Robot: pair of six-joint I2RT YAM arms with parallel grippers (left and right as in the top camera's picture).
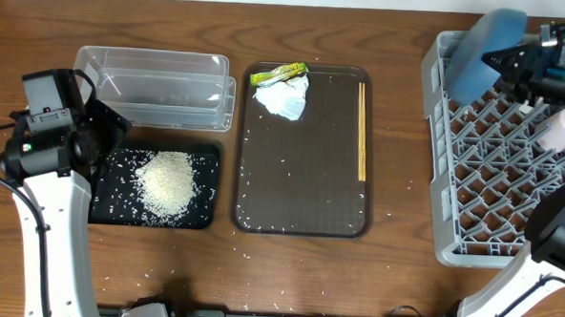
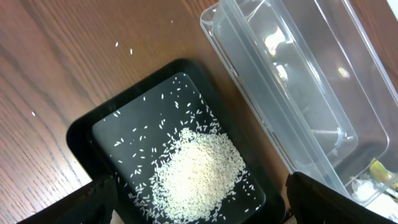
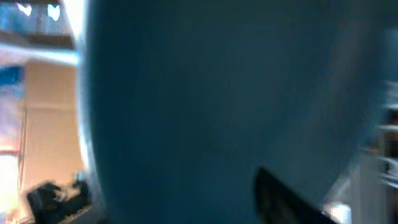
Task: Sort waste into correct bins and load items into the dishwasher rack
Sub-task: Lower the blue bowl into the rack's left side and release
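The black tray (image 1: 204,155) holds a pile of white rice (image 1: 167,182); the clear tub (image 1: 157,86) stands behind it. My left gripper (image 2: 199,208) is open and empty just above the tray (image 2: 124,115) and rice (image 2: 199,168). The crumpled tissue (image 1: 283,98), yellow-green wrapper (image 1: 277,75) and chopsticks (image 1: 363,133) lie on the brown tray (image 1: 301,178). My right gripper (image 1: 516,62) is shut on the dark-blue bowl (image 1: 483,53), held on edge over the grey rack's (image 1: 491,196) far left corner. The bowl fills the right wrist view (image 3: 205,93). A pink cup (image 1: 563,128) sits in the rack.
Stray rice grains lie on the brown tray, around the black tray and on the wood near the front edge (image 1: 245,252). The clear tub (image 2: 298,81) sits close beside the black tray. The light-blue bowl and white cup are out of view.
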